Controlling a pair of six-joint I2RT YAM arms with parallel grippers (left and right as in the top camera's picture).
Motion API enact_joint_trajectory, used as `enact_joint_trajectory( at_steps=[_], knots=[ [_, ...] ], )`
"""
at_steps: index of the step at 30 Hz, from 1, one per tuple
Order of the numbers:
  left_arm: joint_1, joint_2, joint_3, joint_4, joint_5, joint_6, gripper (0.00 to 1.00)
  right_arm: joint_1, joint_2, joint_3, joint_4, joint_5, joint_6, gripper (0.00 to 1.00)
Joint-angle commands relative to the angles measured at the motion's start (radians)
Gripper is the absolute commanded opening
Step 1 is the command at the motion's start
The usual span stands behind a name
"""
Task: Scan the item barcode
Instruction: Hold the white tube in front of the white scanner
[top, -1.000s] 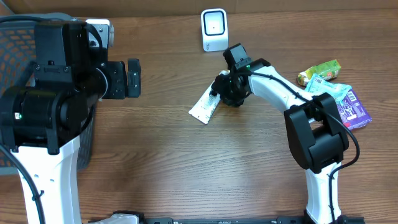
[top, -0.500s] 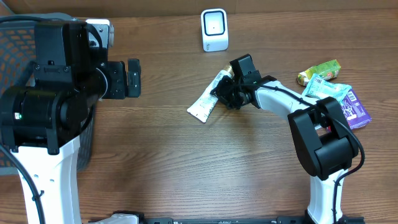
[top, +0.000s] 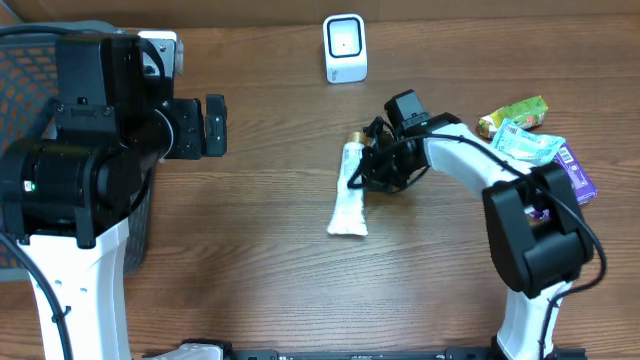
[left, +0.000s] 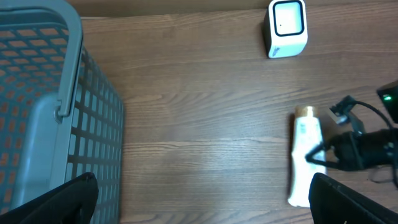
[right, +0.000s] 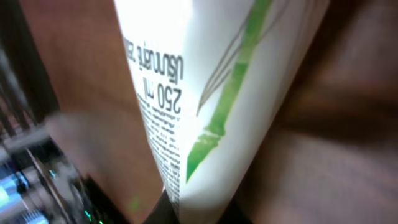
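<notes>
At the far left a grey mesh basket (left: 69, 62) is seen, and beside it the left claw (top: 216, 125) is held above the tabletop (top: 250, 260) with its jaws spread wide and nothing between them. Further right, at the back edge, a small white scanner (top: 345, 47) stands upright. Nearer the front, right of centre, the tube (top: 348, 203) is held up off the wood, its gold cap toward the scanner and its flat crimped end toward the front. The right claw (top: 362, 176) is set against the tube's right side, around mid-length, and is closed on it. In the right wrist view the white skin with green bamboo print fills the frame and narrows toward the jaws. A few snack packets (top: 530, 145) lie bunched together at the far right.

The tube is judged to be light, soft and smooth-skinned, so it may sag, twist or slide in a thin pinch. A firmer hold would be expected near the stiffer shoulder below the cap, or across the flat crimp. Wherever the barcode is printed, that face should be left uncovered.
</notes>
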Motion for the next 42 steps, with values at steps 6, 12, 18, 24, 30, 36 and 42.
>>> enact_joint_trajectory(
  at_steps=[6,12,18,24,30,36,42],
  knots=[
    [0.006,-0.002,0.008,0.002,-0.003,0.008,1.00,-0.034,-0.213,0.292,-0.352,-0.062,-0.324,0.04],
    [0.006,-0.002,0.008,0.002,-0.003,0.008,1.00,-0.035,-0.213,0.510,-0.502,-0.171,-0.383,0.04],
    [0.005,-0.002,0.008,0.002,-0.002,0.008,1.00,-0.063,-0.213,0.679,-0.605,-0.190,-0.386,0.04],
    [0.005,-0.002,0.008,0.002,-0.002,0.008,1.00,-0.066,-0.213,0.718,-0.613,-0.212,-0.390,0.04],
    [0.005,-0.002,0.008,0.002,-0.003,0.008,1.00,-0.066,-0.213,0.718,-0.603,-0.214,-0.383,0.04],
    [0.005,-0.002,0.008,0.002,-0.002,0.008,1.00,0.003,-0.210,0.743,-0.476,0.416,-0.104,0.04],
    [0.005,-0.002,0.008,0.002,-0.002,0.008,1.00,0.121,-0.129,0.749,-0.366,1.170,-0.144,0.04]
  ],
)
